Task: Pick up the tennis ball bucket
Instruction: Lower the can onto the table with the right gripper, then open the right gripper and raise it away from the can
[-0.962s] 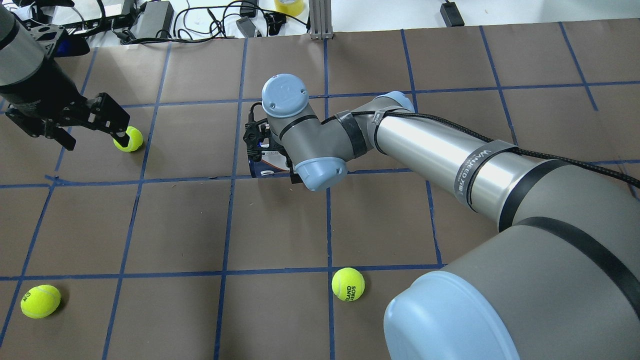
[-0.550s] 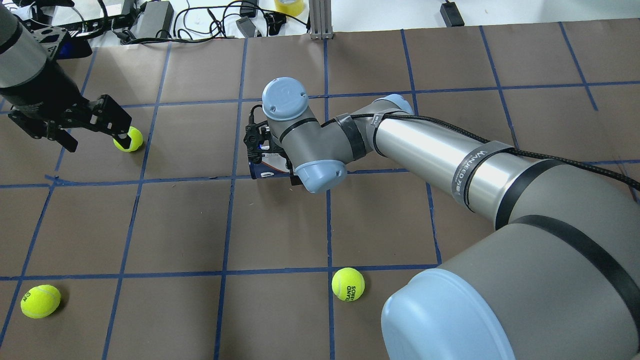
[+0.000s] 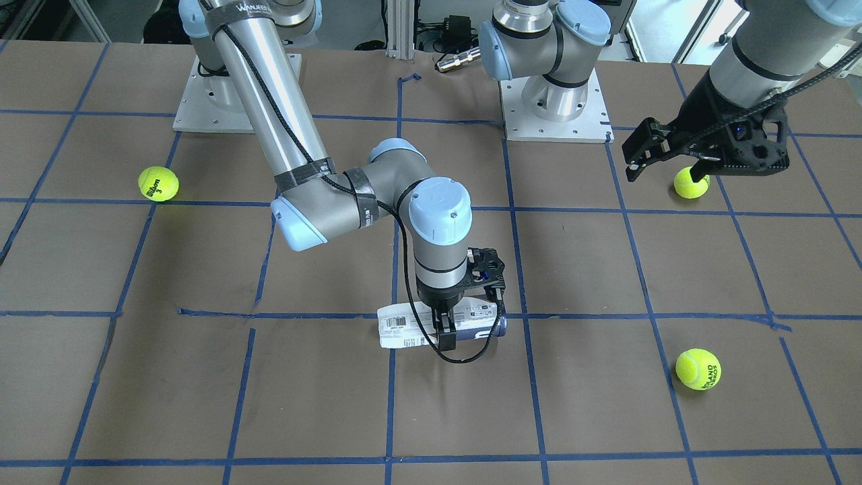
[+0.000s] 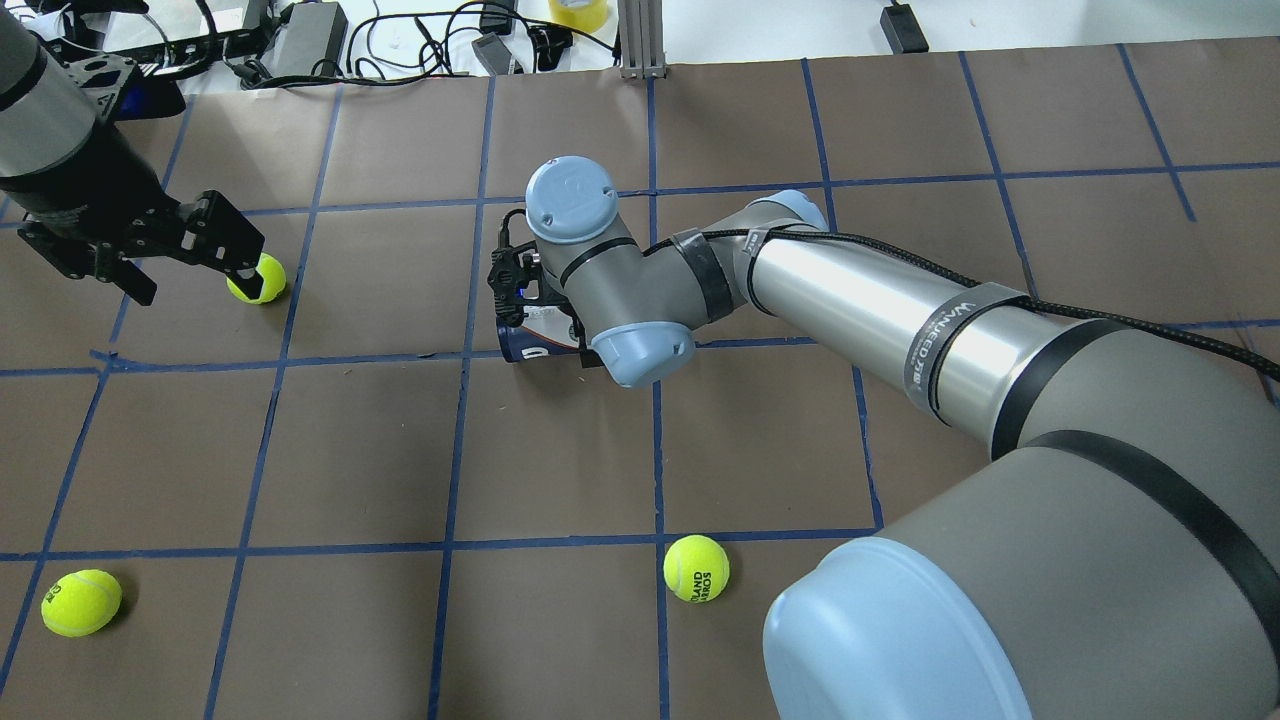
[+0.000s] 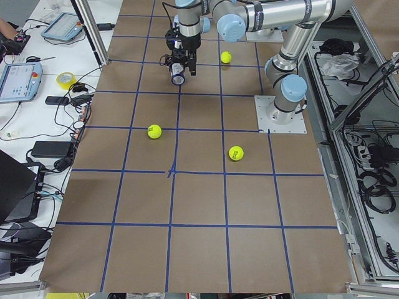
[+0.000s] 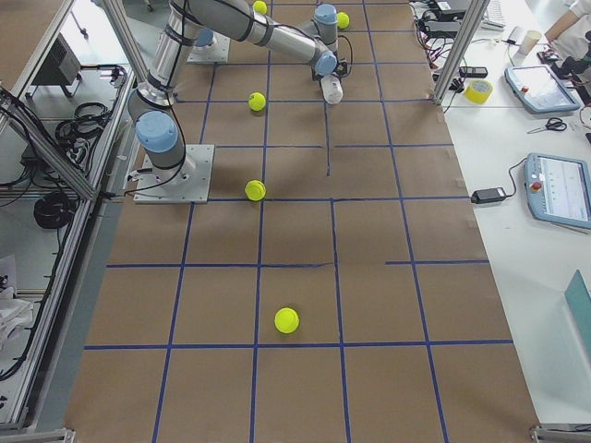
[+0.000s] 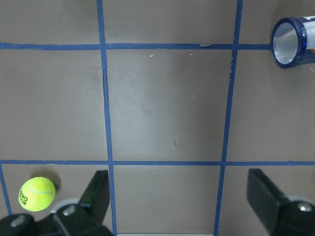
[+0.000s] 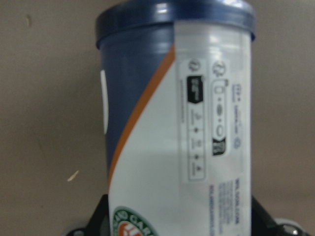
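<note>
Tennis ball bucket (image 3: 404, 330) lying sideways, right arm (image 3: 269, 101) bent down over it, right jaws opening around it, left jaws spread.

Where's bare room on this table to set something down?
Open: the squares between the tennis ball bucket, the near-left ball and the near-right ball. Crowded: at the bucket, under the right end effector, and by the left end effector beside the third ball.
</note>
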You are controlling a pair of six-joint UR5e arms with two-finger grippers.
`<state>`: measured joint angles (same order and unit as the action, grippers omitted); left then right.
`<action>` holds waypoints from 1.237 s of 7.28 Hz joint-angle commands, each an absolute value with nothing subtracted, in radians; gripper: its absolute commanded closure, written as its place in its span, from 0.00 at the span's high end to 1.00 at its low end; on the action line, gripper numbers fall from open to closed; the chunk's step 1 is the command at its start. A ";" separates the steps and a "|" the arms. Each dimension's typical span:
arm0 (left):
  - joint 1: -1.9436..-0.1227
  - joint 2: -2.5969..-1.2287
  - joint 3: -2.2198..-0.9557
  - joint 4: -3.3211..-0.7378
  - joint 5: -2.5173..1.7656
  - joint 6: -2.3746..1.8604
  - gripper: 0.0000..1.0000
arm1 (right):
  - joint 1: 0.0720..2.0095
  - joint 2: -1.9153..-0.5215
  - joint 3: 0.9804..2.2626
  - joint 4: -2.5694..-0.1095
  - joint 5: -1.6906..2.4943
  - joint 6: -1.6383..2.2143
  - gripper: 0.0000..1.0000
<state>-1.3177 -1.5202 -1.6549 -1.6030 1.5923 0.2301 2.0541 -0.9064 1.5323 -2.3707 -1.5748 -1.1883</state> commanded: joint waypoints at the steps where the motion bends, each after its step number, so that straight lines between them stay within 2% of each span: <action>1: -1.318 -1.520 -1.655 -1.603 1.592 0.230 1.00 | 2.054 -0.917 1.526 -2.362 -1.569 -1.175 0.89; 3: -1.316 -1.519 -1.654 -1.605 1.588 0.230 1.00 | 2.030 -0.958 1.526 -2.350 -1.508 -1.111 0.89; 6: -1.318 -1.525 -1.655 -1.605 1.579 0.238 1.00 | 1.912 -1.096 1.528 -2.128 -1.421 -1.052 0.89; 7: -1.318 -1.526 -1.655 -1.603 1.575 0.238 1.00 | 1.855 -1.133 1.534 -2.120 -1.389 -1.031 0.89; 9: -1.318 -1.535 -1.657 -1.601 1.572 0.250 1.00 | 1.708 -1.214 1.540 -1.998 -1.384 -1.025 0.98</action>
<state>-1.3172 -1.5289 -1.6556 -1.6028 1.5754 0.2409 1.8023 -1.1574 1.5358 -2.0820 -1.3925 -1.0315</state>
